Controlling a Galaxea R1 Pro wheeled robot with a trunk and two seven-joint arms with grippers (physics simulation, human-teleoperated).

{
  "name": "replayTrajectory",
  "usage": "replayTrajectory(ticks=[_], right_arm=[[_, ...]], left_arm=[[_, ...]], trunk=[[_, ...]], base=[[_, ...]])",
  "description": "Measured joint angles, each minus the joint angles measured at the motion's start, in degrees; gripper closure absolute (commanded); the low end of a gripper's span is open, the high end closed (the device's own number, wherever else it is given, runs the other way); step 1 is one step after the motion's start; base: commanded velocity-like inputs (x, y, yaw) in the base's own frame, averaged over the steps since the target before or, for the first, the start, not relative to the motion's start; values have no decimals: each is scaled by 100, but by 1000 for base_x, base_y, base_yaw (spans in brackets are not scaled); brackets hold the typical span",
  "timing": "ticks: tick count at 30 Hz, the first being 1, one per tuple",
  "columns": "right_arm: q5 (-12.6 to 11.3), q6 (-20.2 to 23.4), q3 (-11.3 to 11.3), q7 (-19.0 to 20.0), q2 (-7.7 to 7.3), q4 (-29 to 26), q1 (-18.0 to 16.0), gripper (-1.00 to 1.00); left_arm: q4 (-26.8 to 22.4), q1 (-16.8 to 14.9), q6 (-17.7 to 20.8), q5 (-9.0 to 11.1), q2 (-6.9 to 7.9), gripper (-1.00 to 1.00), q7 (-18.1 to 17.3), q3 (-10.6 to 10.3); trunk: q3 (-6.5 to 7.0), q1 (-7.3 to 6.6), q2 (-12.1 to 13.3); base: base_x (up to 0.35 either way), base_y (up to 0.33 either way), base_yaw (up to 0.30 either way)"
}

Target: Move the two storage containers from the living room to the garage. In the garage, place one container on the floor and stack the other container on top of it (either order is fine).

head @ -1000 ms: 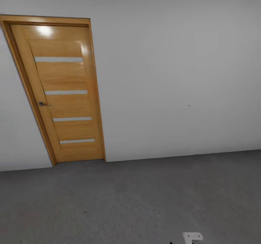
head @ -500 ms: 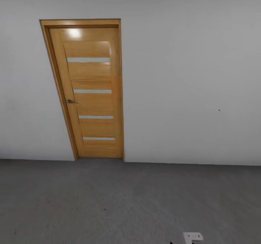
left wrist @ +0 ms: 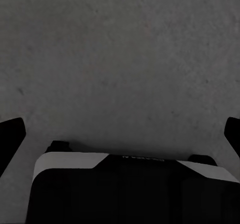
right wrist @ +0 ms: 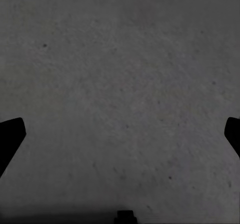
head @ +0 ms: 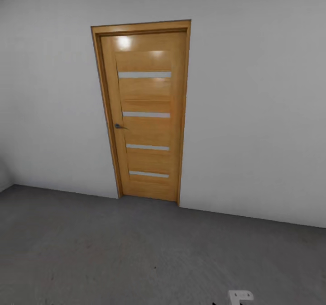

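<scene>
Storage containers: we cannot place them from what we have here; we are in transit. No bin lies between the fingers of either arm, nor on the stretch of floor (head: 136,255) ahead.

Handling judgement, from the task wording alone: open-topped bins with thin walls should be light and somewhat flexible, so a hard squeeze across a wall may bow it. We would take hold at the rim, one wall pinched between the fingers, or span the short side. Stacking should be forgiving if the upper bin is lowered level.

Left gripper (left wrist: 120,134): fingers spread wide, dark tips at the two edges of the left wrist view, nothing between them but mottled grey concrete. Right gripper (right wrist: 120,134): likewise spread wide and empty over the same concrete.

Surroundings: dark grey rough floor, so we judge this to be the garage. Ahead, a closed wooden door (head: 145,115) with four pale horizontal strips and a small lever handle (head: 120,126), set in a plain white wall (head: 253,115). A small white part of the robot (head: 240,296) shows at the lower edge of the head view.
</scene>
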Motion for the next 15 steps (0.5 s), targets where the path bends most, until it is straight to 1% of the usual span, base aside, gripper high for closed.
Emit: replayTrajectory(ticks=[8,13,15], right_arm=[[0,0,0,0,0,0,0,-100],[0,0,0,0,0,0,0,-100],[0,1,0,0,0,0,0,-100]], left_arm=[[33,0,-43,7,18,-100,-21,24],[35,0,-424,7,22,-100,-23,57],[35,0,-502,7,23,-100,-23,63]], trunk=[[0,0,0],[0,0,0],[0,0,0]], base=[[249,235,268],[258,220,241],[259,215,232]])
